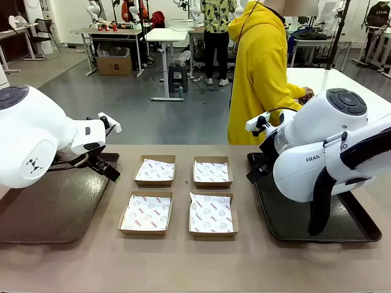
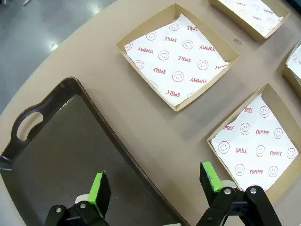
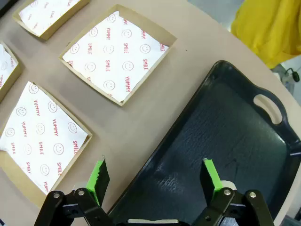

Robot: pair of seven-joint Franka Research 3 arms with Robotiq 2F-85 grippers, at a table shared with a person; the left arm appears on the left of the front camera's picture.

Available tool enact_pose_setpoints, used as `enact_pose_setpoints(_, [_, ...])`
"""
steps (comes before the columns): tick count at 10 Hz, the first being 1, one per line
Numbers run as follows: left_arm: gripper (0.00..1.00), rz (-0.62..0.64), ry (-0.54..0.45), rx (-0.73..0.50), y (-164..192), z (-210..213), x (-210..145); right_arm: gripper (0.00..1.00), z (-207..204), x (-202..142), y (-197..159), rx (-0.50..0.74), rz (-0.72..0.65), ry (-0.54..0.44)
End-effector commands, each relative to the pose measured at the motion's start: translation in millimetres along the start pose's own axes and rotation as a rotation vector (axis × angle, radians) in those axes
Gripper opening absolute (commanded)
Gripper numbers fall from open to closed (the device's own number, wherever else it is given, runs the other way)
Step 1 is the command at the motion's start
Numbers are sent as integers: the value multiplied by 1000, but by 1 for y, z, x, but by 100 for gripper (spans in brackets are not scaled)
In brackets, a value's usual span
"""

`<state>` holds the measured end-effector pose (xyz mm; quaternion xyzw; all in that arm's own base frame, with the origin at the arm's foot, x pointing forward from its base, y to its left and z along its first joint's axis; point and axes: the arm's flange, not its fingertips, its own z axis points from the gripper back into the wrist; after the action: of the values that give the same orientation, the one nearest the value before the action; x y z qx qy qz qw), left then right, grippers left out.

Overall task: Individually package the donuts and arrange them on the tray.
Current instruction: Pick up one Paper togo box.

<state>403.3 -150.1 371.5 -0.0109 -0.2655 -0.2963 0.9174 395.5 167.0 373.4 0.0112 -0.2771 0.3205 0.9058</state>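
Packing not yet begun.
Front: four lined boxes (image 1: 212, 159) mid-table, between left tray (image 1: 43, 213) and right tray (image 1: 287, 226). Left wrist: left gripper (image 2: 155, 179) gaping, empty, above its tray's inner edge. Right wrist: right gripper (image 3: 155, 172) likewise. Where the donuts are cannot be told; probably soft and sticky, so pinch the ring's sides lightly.

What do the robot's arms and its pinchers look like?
The left arm and the right arm are smooth, round and white. The right one has grey letters on its side, a dark round cap on top and a thick black cable. The left gripper and right gripper are black, each with two thin fingers tipped with bright green pads.
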Motion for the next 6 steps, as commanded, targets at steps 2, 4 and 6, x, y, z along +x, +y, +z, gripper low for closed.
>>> enact_pose_setpoints(2, [100, 0, 0, 0, 0, 0, 0, 100, 0, 0, 0, 0, 0, 0])
enact_pose_setpoints(4, [100, 0, 0, 0, 0, 0, 0, 100, 0, 0, 0, 0, 0, 0])
enact_pose_setpoints(6, [100, 0, 0, 0, 0, 0, 0, 100, 0, 0, 0, 0, 0, 0])
